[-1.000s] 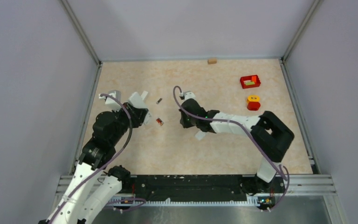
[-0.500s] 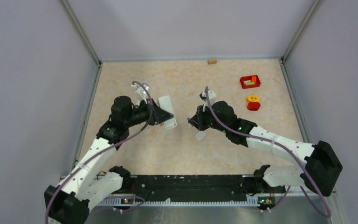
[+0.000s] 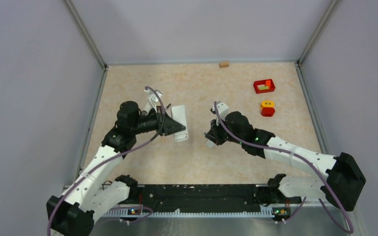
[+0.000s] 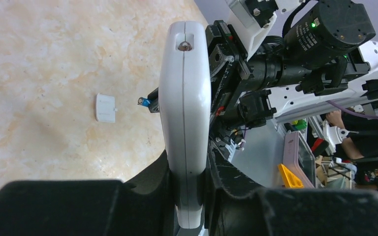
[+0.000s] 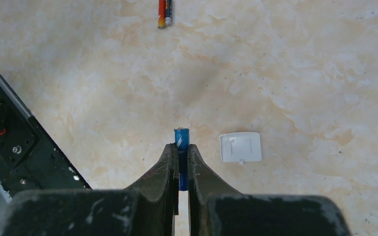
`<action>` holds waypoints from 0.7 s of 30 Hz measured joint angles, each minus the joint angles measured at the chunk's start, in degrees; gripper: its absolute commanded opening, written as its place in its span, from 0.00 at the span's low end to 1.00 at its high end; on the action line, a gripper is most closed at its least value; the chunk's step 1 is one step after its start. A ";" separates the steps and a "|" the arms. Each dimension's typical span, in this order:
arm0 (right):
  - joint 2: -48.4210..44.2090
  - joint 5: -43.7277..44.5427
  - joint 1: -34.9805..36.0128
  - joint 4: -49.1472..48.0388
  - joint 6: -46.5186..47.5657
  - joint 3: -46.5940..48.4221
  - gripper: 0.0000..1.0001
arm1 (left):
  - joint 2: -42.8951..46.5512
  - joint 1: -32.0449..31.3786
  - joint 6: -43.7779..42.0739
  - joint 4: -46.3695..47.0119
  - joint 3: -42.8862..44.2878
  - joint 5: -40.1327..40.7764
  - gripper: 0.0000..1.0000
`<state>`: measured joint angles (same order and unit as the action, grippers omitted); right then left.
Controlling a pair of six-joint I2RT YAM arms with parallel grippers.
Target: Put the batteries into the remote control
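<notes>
The remote control [image 3: 179, 123] is a white oblong held off the table, and my left gripper [image 3: 170, 126] is shut on its lower end. The left wrist view shows the remote control [image 4: 184, 98] edge-on between the left gripper's [image 4: 189, 169] black fingers. My right gripper [image 5: 179, 152] is shut on a slim blue battery [image 5: 181, 140] whose tip sticks out past the fingertips. That battery's tip [image 4: 142, 102] shows just left of the remote. From above, the right gripper [image 3: 210, 134] is a short way right of the remote. Two more batteries [image 5: 165, 13] lie side by side on the table.
A small white battery cover [image 5: 240, 146] lies flat on the table under the right gripper. At the back right stand a red box [image 3: 264, 86] and a red-and-yellow block [image 3: 267, 107]. A small wooden block [image 3: 224, 64] sits by the back wall.
The left arm has reached toward the centre, carrying the remote rightward. The right arm has shifted right, and its gripper has risen and moved slightly toward the near side.
</notes>
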<state>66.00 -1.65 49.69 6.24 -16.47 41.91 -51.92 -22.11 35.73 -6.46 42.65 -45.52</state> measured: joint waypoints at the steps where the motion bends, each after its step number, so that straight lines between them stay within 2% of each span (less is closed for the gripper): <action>1: -0.02 -0.02 0.00 0.02 -0.02 0.00 0.00 | 0.44 0.00 -0.37 0.00 0.00 0.20 0.00; 5: 0.00 0.02 0.00 0.24 -2.16 0.04 0.00 | 1.57 0.00 -0.70 -0.04 0.00 3.52 0.00; 8: 0.42 0.09 0.00 0.22 -8.26 0.24 0.00 | 1.97 0.00 0.76 0.87 -0.57 9.55 0.00; 15: 3.08 0.04 0.00 -1.51 -33.99 1.01 0.00 | 2.14 0.00 8.00 10.84 -10.69 26.01 0.00; 21: 3.85 0.04 0.00 -6.84 -53.99 1.05 0.00 | 1.55 0.00 12.13 17.07 -16.26 33.03 0.00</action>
<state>69.84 -1.61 49.69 -0.60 -70.46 42.96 -50.37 -22.11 47.86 10.61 26.39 -12.49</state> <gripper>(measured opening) 0.045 0.245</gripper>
